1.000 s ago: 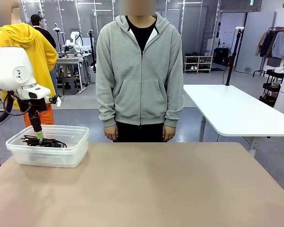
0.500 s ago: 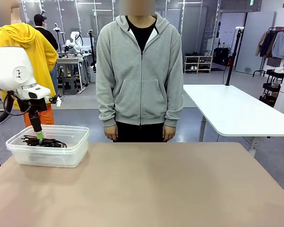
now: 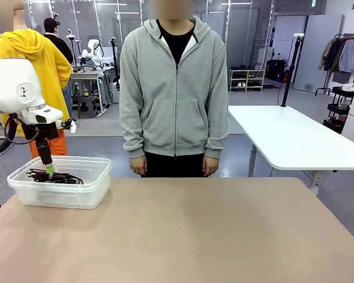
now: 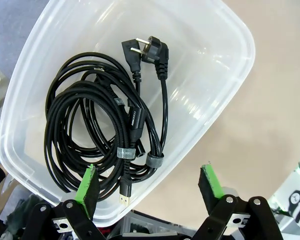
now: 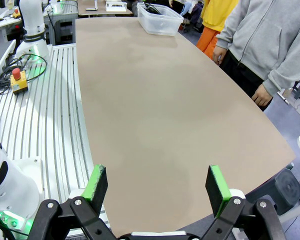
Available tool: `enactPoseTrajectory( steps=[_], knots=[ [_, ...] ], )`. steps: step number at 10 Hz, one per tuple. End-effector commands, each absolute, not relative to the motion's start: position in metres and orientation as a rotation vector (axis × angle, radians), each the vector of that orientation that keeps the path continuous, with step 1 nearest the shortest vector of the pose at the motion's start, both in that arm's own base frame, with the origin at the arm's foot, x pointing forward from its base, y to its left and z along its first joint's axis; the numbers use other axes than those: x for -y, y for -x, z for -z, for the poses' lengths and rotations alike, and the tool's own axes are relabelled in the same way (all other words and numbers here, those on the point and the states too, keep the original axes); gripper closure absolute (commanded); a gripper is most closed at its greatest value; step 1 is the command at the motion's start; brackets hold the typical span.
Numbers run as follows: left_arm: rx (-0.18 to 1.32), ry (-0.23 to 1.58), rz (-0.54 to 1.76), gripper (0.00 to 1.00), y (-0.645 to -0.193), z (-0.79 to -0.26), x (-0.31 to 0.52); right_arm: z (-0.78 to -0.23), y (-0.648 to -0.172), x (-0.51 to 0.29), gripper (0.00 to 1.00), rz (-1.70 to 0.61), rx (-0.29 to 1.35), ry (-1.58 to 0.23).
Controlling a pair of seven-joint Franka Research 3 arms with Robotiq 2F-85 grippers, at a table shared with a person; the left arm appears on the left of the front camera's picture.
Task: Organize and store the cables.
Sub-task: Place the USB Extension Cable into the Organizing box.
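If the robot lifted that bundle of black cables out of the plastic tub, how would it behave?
The cables would likely sag and droop, being thin loose loops. The small bands probably keep some coils together, though the plug end may dangle free. The translucent tub looks light, so snagged cords might drag it.

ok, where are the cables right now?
The cables lie coiled inside the clear plastic bin at the table's far left corner in the front view, directly below the open left gripper.
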State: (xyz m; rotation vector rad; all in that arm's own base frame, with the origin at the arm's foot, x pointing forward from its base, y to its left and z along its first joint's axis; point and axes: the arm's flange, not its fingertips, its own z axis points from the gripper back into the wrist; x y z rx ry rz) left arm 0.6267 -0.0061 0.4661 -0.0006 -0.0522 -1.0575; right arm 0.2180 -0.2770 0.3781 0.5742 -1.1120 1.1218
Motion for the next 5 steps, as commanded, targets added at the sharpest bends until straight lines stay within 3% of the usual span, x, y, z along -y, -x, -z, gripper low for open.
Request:
enactPoseTrajectory(
  steps=[1, 5],
  knots=[
    [0.063, -0.006, 1.056, 0.00, -0.6274, -0.4661, 0.0055, -0.3805, -0.2171, 0.2751, 0.00, -1.117, 1.126, -0.567],
    [0.063, -0.006, 1.056, 0.00, -0.6274, -0.4661, 0.0055, -0.3805, -0.2171, 0.2751, 0.00, -1.117, 1.126, -0.567]
  ],
)
